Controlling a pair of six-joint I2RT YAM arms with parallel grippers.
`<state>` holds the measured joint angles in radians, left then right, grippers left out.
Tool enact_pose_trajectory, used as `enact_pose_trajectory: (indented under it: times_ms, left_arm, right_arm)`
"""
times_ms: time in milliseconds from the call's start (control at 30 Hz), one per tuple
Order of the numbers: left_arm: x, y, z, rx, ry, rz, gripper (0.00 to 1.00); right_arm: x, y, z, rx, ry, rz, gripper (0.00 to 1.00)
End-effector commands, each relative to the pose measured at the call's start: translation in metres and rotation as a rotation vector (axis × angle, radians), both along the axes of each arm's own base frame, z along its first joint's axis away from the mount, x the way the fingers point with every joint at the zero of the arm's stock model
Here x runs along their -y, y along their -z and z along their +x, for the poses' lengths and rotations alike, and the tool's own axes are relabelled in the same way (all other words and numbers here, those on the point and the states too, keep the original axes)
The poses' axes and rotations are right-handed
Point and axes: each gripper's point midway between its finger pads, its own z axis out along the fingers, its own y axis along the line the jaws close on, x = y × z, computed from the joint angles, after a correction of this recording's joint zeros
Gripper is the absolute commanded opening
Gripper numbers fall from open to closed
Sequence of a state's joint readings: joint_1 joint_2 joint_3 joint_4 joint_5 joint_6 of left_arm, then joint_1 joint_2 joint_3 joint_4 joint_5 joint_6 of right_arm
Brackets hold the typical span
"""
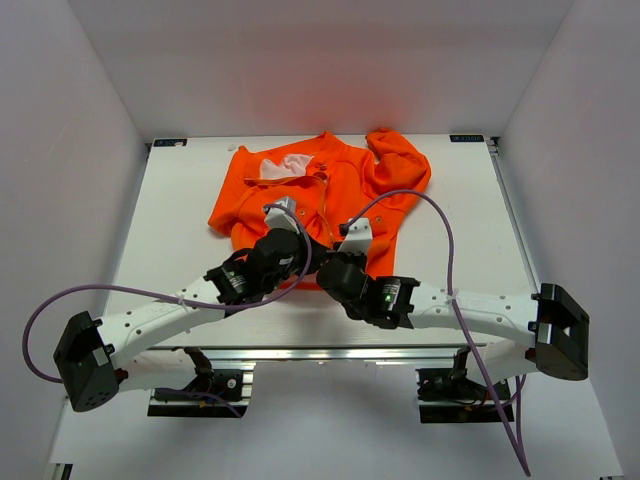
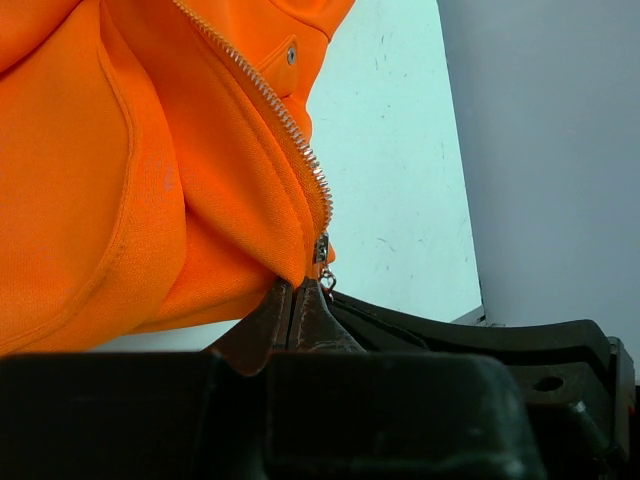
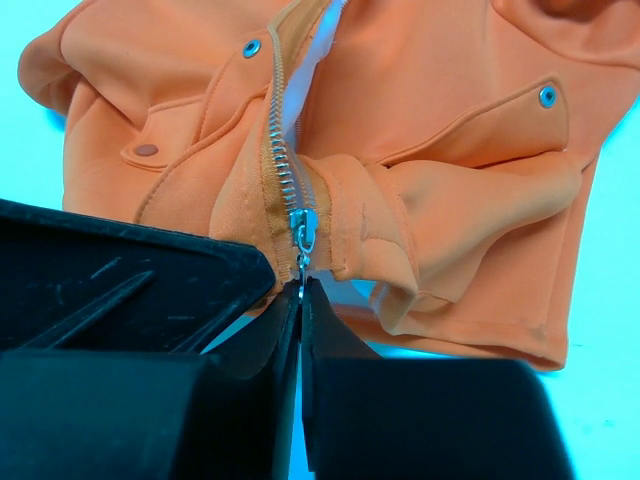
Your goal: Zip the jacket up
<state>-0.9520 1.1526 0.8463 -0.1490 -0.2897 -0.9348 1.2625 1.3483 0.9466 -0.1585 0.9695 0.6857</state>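
The orange jacket (image 1: 330,190) lies flat at the table's middle back, its pale lining (image 1: 285,167) showing at the collar. Both grippers meet at its near hem. My left gripper (image 2: 293,290) is shut on the hem fabric just beside the zipper's lower end; the jacket (image 2: 150,180) fills only the left part of that view. My right gripper (image 3: 301,284) is shut on the pull tab hanging from the silver slider (image 3: 304,228), which sits at the bottom of the zipper (image 3: 280,150). Above the slider the teeth lie apart. In the top view both gripper tips are hidden under the wrists.
The white table (image 1: 180,220) is walled on three sides. Purple cables (image 1: 445,250) loop over the arms. The right gripper's black body (image 2: 480,340) lies close beside my left fingers; the left one (image 3: 120,270) shows in the right wrist view.
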Motion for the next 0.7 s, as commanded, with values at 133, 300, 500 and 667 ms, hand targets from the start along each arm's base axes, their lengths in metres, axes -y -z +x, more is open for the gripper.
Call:
enact_pose_trajectory:
  times_ms: [133, 300, 500, 667]
  left_arm:
    - [0.008, -0.007, -0.018, -0.016, 0.083, -0.031, 0.0]
    - [0.005, -0.002, -0.018, -0.018, 0.082, -0.003, 0.0]
    - [0.0, 0.008, -0.017, -0.015, 0.094, 0.078, 0.0]
    - [-0.003, 0.02, -0.02, -0.011, 0.126, 0.152, 0.0]
  right_arm:
    - [0.007, -0.032, 0.005, 0.06, 0.046, 0.115, 0.0]
    - [0.011, -0.033, -0.001, 0.062, -0.017, 0.095, 0.0]
    - [-0.004, -0.028, -0.018, 0.003, -0.244, 0.038, 0.0]
    - [0.0, -0.013, -0.032, -0.124, -0.4, -0.027, 0.0]
